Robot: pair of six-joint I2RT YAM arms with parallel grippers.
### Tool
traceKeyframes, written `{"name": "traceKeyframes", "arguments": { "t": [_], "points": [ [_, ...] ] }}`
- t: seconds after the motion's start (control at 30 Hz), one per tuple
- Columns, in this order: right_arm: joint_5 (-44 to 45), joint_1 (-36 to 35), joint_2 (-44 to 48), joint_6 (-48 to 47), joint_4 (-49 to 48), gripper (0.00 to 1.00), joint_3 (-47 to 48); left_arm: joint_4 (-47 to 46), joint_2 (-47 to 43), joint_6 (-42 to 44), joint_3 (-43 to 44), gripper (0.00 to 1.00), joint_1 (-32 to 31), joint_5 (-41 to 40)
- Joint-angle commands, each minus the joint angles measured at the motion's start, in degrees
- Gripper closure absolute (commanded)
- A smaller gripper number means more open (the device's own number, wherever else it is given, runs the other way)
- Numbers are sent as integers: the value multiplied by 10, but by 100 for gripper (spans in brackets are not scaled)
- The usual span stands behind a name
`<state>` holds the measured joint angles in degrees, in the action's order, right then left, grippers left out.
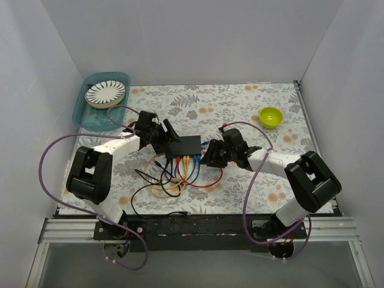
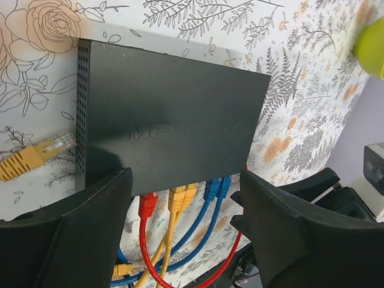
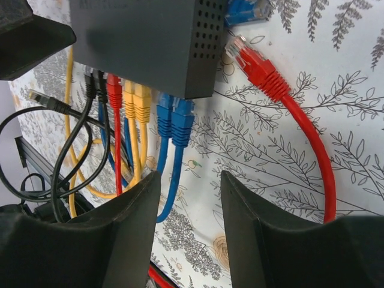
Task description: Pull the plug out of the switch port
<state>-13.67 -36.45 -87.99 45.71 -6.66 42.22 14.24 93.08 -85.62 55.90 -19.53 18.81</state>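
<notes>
The switch (image 1: 185, 144) is a flat black box in the middle of the floral mat. Black, red, yellow and blue plugs sit in its near edge. In the left wrist view the switch (image 2: 168, 114) lies ahead, with its near edge and the red plug (image 2: 148, 205), yellow plugs (image 2: 182, 195) and blue plugs (image 2: 216, 187) between my spread fingers. My left gripper (image 2: 185, 180) is open at the switch's left end (image 1: 165, 138). My right gripper (image 3: 189, 180) is open and empty just below the two blue plugs (image 3: 174, 120), at the switch's right end (image 1: 211, 156).
A loose red plug (image 3: 255, 63) and a loose blue plug (image 3: 246, 9) lie by the switch's right side, and a loose yellow plug (image 2: 42, 153) by its left. Coiled cables (image 1: 174, 177) lie in front. A teal bin (image 1: 90, 114) with a plate stands back left, a green bowl (image 1: 270, 116) back right.
</notes>
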Motion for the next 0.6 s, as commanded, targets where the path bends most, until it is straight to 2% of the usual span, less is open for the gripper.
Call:
{"name": "traceKeyframes", "arguments": {
  "t": [0.0, 0.23, 0.57],
  "points": [
    [-19, -6, -27, 18, -59, 48, 11, -16, 18, 13, 17, 31, 0, 22],
    [-25, -5, -68, 56, -140, 48, -4, -19, 37, 24, 9, 42, 0, 31],
    [-14, 4, -104, 97, -192, 48, 1, -12, 52, 34, 2, 42, 0, 25]
  ]
}}
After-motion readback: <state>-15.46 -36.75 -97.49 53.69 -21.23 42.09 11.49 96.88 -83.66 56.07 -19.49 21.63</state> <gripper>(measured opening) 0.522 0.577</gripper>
